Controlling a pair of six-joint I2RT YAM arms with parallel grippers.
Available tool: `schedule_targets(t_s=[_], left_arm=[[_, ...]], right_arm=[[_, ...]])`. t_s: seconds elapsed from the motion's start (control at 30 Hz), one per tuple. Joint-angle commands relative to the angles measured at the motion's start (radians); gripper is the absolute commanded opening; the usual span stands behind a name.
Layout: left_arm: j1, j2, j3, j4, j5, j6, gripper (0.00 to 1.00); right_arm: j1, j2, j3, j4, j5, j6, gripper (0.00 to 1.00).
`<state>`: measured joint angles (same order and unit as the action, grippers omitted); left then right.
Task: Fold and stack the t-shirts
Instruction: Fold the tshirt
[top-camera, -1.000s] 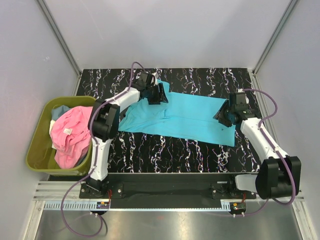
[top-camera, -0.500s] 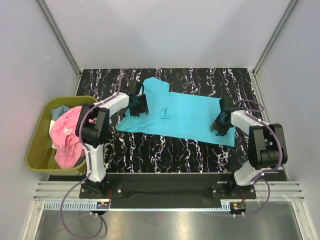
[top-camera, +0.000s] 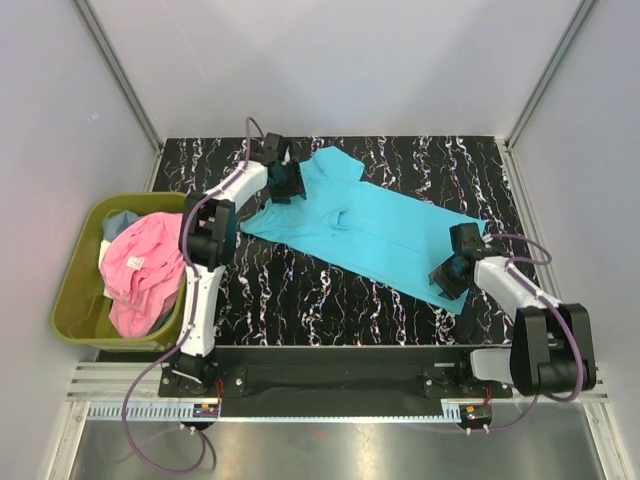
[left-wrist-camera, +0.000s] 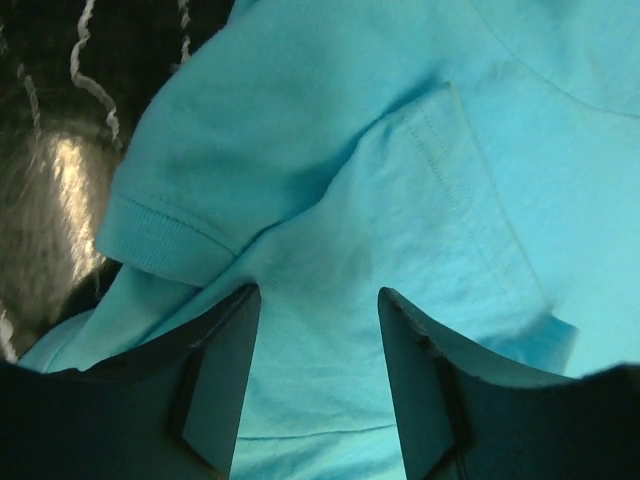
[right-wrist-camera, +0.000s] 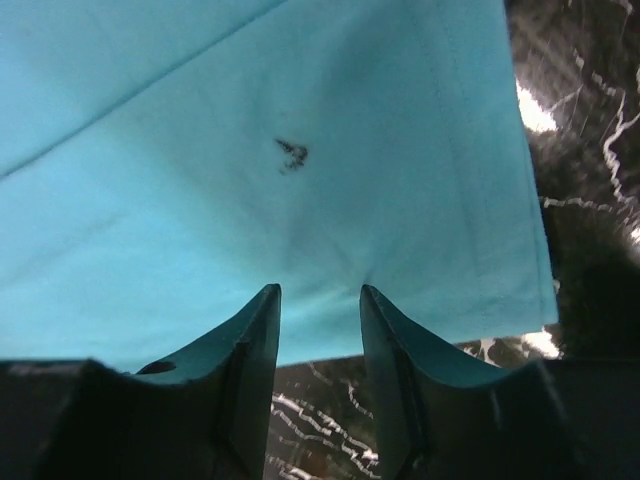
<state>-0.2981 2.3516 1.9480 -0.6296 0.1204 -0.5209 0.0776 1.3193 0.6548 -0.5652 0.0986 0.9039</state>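
Turquoise t-shirt (top-camera: 375, 235) now lies slanted across the bench (top-camera: 300, 300), swung from level a second ago. The left fingers (left-wrist-camera: 215, 390) at its far-left sleeve and the right fingers (right-wrist-camera: 250, 370) at its near-right hem are spread; it looks stretched out for folding.

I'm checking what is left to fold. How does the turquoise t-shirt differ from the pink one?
The turquoise t-shirt lies spread out nearly flat on the black marbled table, while the pink t-shirt is crumpled in a heap in the olive-green bin. The turquoise t-shirt lies alone, whereas the pink t-shirt shares the bin with other cloth. Both are soft cloth, and neither is folded yet.
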Motion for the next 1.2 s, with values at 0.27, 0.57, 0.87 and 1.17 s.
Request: schedule_targets(t_s=[0.27,0.57,0.87,1.17], left_arm=[[0.068,-0.130,-0.036,0.270,0.222,-0.057,0.63],[0.005,-0.420,-0.463,0.315,0.082,-0.086,0.63],[-0.010,-0.307,-0.408,0.285,0.079,-0.094,0.63],[0.034,-0.264,-0.391,0.036,-0.205,-0.186,0.64]], right_arm=[[0.001,0.046,0.281,-0.024,-0.182,-0.353,0.49],[0.001,0.136,0.394,0.019,-0.172,-0.450,0.49],[-0.157,0.274,0.468,0.061,-0.227,-0.444,0.50],[-0.194,0.413,0.726,-0.079,-0.153,-0.527,0.51]])
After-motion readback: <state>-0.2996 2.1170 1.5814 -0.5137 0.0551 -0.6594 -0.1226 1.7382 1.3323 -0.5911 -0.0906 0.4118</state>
